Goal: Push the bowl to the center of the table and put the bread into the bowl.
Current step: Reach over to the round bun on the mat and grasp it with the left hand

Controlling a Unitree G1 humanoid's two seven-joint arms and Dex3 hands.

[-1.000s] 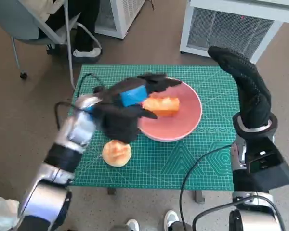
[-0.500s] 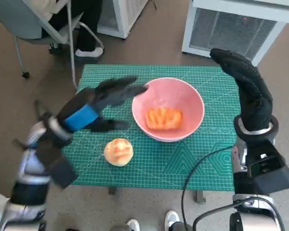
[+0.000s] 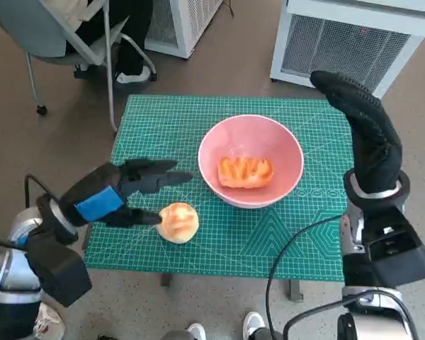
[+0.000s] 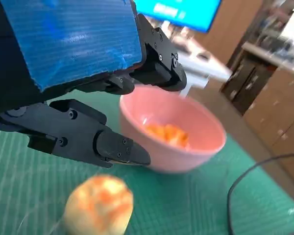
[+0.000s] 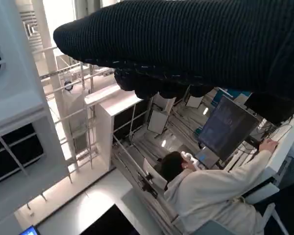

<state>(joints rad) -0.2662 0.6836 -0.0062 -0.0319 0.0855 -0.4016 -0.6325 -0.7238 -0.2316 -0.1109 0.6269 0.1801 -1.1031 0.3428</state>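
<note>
A pink bowl (image 3: 280, 143) stands near the middle of the green mat, and a golden oblong bread (image 3: 245, 171) lies inside it. The left wrist view shows the same bowl (image 4: 186, 155) and bread (image 4: 169, 134). A round bun (image 3: 178, 222) sits on the mat in front of the bowl's left side, blurred and close in the left wrist view (image 4: 98, 205). My left hand (image 3: 117, 190) hovers open just left of the bun, fingers spread and holding nothing. My right hand (image 3: 363, 127) is raised upright over the table's right edge, fingers straight and empty.
The green cutting mat (image 3: 297, 234) covers the small table. A chair (image 3: 64, 39) and a seated person's legs (image 3: 131, 42) are at the back left. White units (image 3: 354, 35) stand behind the table. The right wrist view shows a person (image 5: 206, 188) at a desk.
My left hand let go of the bread over the bowl and drew back to the front left, ending up beside the bun. The bread now lies in the bowl. The right hand stayed put.
</note>
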